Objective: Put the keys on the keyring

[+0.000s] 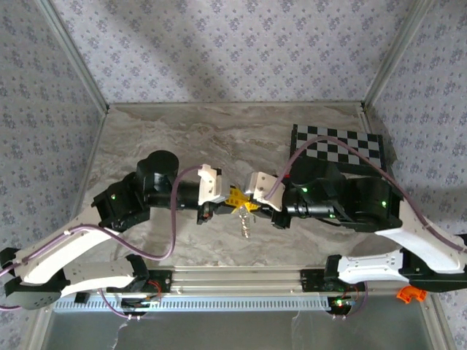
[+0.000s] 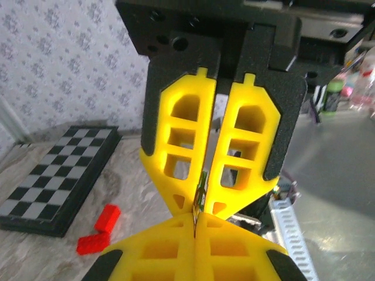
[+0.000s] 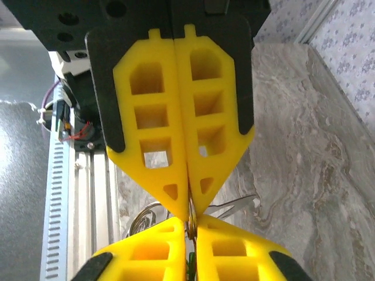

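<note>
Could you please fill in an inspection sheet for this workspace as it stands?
Surface: marbled grey table, no spills seen.
Job's things: green key pinched edge-on by the left gripper; keyring apparently nipped at the right gripper tips; silvery keys dangle beneath.
Clutter: chequerboard, red blocks, orange piece by the right base.
Grippers: both shut, tip to tip above the table.
Cables: purple cables loop along both arms, unsnagged.
Surroundings: patterned walls; bottles and other clutter beyond the table.

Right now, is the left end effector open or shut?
Shut: the left end effector's yellow fingers meet at the tips, pinching a thin greenish piece.
</note>
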Available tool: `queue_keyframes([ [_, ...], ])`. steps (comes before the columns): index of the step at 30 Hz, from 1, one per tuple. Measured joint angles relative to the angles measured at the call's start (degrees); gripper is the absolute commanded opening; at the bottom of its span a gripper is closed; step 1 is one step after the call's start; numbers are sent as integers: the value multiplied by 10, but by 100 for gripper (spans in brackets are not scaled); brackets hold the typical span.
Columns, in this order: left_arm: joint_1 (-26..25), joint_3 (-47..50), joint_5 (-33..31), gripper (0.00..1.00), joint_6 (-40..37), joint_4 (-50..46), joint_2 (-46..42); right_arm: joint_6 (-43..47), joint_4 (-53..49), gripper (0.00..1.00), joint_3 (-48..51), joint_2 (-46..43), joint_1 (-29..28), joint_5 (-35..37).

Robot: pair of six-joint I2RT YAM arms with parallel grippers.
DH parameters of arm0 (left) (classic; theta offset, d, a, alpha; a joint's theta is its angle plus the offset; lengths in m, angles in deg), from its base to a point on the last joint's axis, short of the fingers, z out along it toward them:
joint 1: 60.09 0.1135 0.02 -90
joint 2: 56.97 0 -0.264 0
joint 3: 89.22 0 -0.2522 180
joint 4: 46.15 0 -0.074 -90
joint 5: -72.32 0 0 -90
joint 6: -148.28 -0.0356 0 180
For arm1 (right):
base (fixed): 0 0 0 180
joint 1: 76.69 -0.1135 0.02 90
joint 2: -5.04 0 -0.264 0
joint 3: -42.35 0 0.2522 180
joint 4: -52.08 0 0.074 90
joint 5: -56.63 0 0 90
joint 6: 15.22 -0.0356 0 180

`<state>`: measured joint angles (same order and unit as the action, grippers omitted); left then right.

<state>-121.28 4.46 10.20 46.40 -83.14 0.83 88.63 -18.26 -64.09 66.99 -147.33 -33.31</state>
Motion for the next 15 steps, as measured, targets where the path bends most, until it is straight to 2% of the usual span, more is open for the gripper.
queue_keyframes([
  [6, 0, 42, 52, 0, 68, 136, -8, -19, 83, 20, 60, -68, 0, -21],
  [11, 0, 46, 89, 0, 111, 207, -1, -33, 124, 0, 75, -96, 0, -39],
  [15, 0, 47, 102, 0, 127, 233, 6, -35, 130, 0, 75, -98, 0, -41],
])
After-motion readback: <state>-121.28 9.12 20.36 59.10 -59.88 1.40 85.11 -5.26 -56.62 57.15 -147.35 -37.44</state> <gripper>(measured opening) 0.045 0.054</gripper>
